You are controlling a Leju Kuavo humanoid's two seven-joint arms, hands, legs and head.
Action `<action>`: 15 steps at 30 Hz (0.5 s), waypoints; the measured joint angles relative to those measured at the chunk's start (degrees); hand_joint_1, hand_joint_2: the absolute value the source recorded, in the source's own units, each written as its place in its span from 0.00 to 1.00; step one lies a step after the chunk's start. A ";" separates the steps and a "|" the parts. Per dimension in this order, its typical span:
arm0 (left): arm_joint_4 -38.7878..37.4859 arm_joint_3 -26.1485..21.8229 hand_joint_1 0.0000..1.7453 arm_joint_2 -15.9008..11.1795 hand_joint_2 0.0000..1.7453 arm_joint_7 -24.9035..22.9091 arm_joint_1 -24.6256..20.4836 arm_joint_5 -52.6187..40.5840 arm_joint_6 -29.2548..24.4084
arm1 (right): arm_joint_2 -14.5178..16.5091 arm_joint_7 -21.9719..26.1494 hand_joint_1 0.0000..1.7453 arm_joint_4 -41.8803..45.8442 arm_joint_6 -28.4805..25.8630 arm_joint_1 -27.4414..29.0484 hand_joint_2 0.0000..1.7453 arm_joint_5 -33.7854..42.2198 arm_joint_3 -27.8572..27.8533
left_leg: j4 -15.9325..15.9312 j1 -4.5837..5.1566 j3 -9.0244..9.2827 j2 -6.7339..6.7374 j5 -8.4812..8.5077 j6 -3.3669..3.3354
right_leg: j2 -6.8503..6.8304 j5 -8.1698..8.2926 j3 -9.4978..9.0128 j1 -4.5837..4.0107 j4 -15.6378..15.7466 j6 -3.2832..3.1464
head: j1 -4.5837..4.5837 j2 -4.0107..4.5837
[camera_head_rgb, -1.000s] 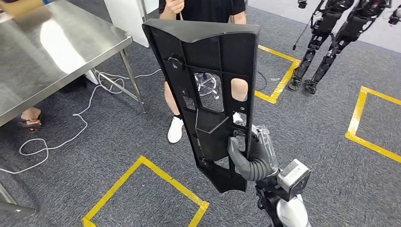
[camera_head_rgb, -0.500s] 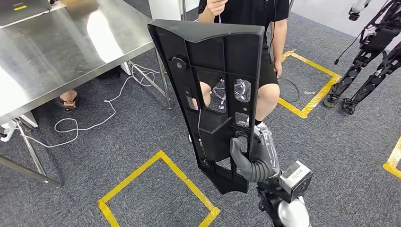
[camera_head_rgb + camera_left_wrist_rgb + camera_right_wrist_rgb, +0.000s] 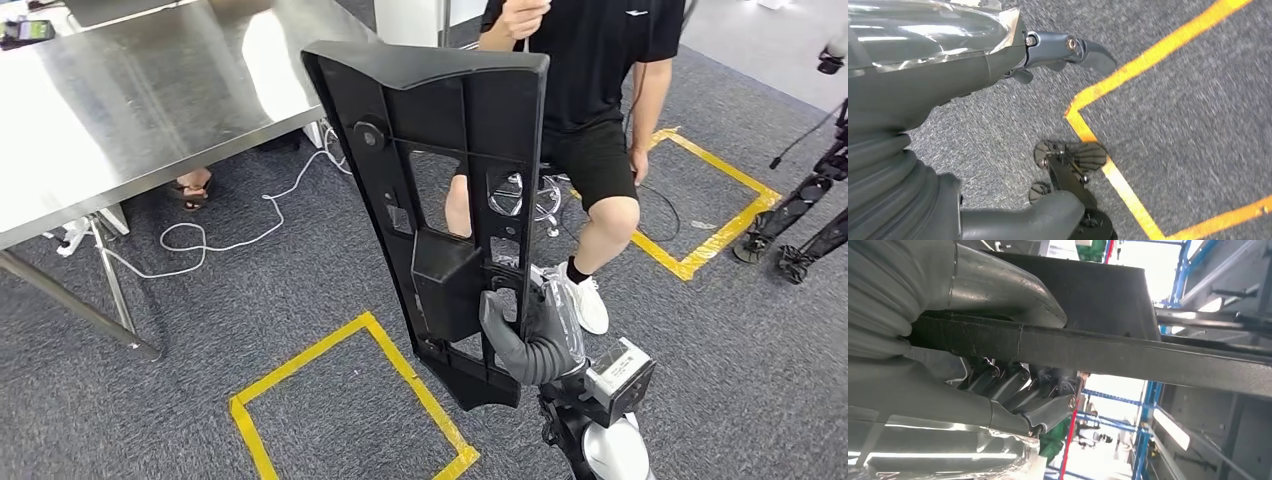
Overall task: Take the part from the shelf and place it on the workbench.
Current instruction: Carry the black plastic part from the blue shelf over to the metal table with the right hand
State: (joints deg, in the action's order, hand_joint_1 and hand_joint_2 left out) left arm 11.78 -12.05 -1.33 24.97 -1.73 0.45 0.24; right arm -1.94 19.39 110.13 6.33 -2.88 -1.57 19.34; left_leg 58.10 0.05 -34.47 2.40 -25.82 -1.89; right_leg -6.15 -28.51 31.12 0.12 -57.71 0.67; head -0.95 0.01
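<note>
So the right hand [image 3: 528,335] has the black plastic part [image 3: 450,200] gripped near its lower end, holding it upright and a bit tilted, right in front of the camera. The right wrist view gets in close: thumb [image 3: 1008,285] on one side of the part's edge [image 3: 1128,355], darker fingers [image 3: 1018,390] curled against the other side.

The left hand [image 3: 948,60] hangs over grey carpet with nothing in it, fingers loosely extended, beside a yellow tape line [image 3: 1108,165].

Head view also has the steel workbench [image 3: 120,110] off to the left, white cable [image 3: 230,235] looping under it, a yellow tape square [image 3: 350,400] on the floor, and a seated person [image 3: 590,120] partly hidden behind the part.
</note>
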 joint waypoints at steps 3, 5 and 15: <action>0.02 -0.28 0.00 0.21 1.00 0.05 -0.07 -0.03 0.00 | -0.01 -0.02 1.00 0.11 -0.01 -0.03 1.00 -0.14 -0.01 | -1.45 -0.59 1.12 -1.83 0.98 -0.76 | 3.46 -2.59 1.83 0.12 -4.87 0.16 | 0.31 0.00; 0.04 -0.43 0.00 0.36 1.00 0.07 -0.23 -0.04 0.00 | -0.07 -0.05 1.00 0.09 -0.01 0.20 1.00 -0.25 -0.06 | -1.53 -0.60 1.07 -3.28 1.10 -0.96 | 5.43 -5.60 5.88 0.40 -12.79 -0.11 | 0.48 0.00; 0.07 -1.16 0.00 0.69 1.00 0.12 0.08 -0.10 -0.27 | -0.01 -0.19 1.00 0.11 -0.01 0.29 1.00 -0.53 -0.28 | -0.50 -0.71 0.18 -9.40 0.52 1.10 | 8.40 1.39 1.24 1.25 -0.12 0.40 | 0.58 0.00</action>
State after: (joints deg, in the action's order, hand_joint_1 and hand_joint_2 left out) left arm 11.85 -13.22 -0.64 25.09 -1.65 0.35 -0.03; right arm -1.95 19.20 110.24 6.32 -2.58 -2.10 19.05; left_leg 57.60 -0.67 -34.29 -7.00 -25.30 -0.79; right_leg 2.25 -27.12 32.36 1.37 -57.83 1.08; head -0.37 0.01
